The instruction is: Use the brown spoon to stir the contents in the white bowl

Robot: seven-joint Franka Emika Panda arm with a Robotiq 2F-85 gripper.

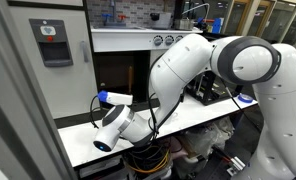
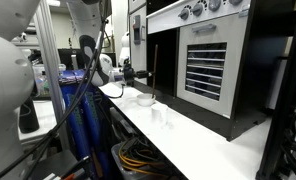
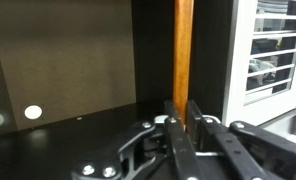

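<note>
The brown spoon (image 3: 184,50) is held by the pincer (image 3: 184,108). In the wrist view the 2 fingers (image 3: 174,128) are closed on the wooden handle, with only its thickness between them. The handle rises from between the fingertips and leaves the top of that view, so the spoon's head is not seen.

In an exterior view the pincer (image 2: 127,72) hangs above the white counter (image 2: 188,135). The white bowl (image 2: 144,98) is judged to be the small dish lying below the pincer, a little towards the oven. The contents cannot be made out at that size. A pale cup (image 2: 160,112) stands just beyond the bowl, farther from the pincer.

The step in hand is judged to be the stirring with the spoon's head in the bowl. It is done well if the handle is clamped firmly and the head is kept inside the rim during the circling. The circles should be made small and slow, so that the shallow dish is not pushed along and the dark bits are not flicked out.

Open room is seen above the counter and along it beyond the cup. The black cabinet (image 3: 68,60) stands close ahead of the pincer, with the slatted oven window (image 3: 273,50) beside it. The counter's front edge lies near the bowl on the opposite side. Wide sweeps are therefore judged risky.
</note>
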